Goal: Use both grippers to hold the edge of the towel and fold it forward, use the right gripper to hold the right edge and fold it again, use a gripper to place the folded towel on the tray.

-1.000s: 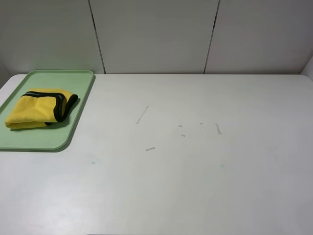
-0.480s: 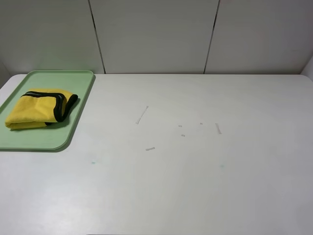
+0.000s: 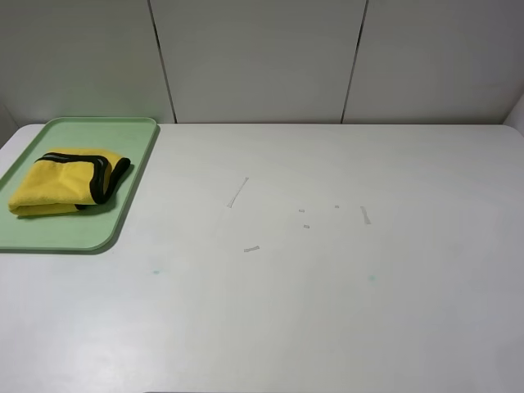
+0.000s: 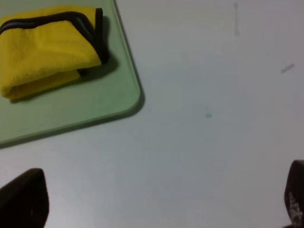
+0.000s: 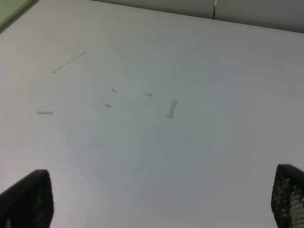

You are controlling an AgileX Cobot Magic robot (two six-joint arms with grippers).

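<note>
The yellow towel (image 3: 65, 182) with a black hem lies folded on the pale green tray (image 3: 123, 172) at the table's far left. It also shows in the left wrist view (image 4: 47, 47) on the tray (image 4: 109, 99). No arm shows in the exterior view. My left gripper (image 4: 156, 199) is open and empty, its dark fingertips (image 4: 23, 199) wide apart over bare table near the tray's corner. My right gripper (image 5: 156, 199) is open and empty over the table's middle, fingertips (image 5: 26, 197) wide apart.
The white table (image 3: 327, 286) bears several small tape scraps and marks near its middle (image 3: 237, 192). Grey wall panels (image 3: 262, 57) stand behind the table's far edge.
</note>
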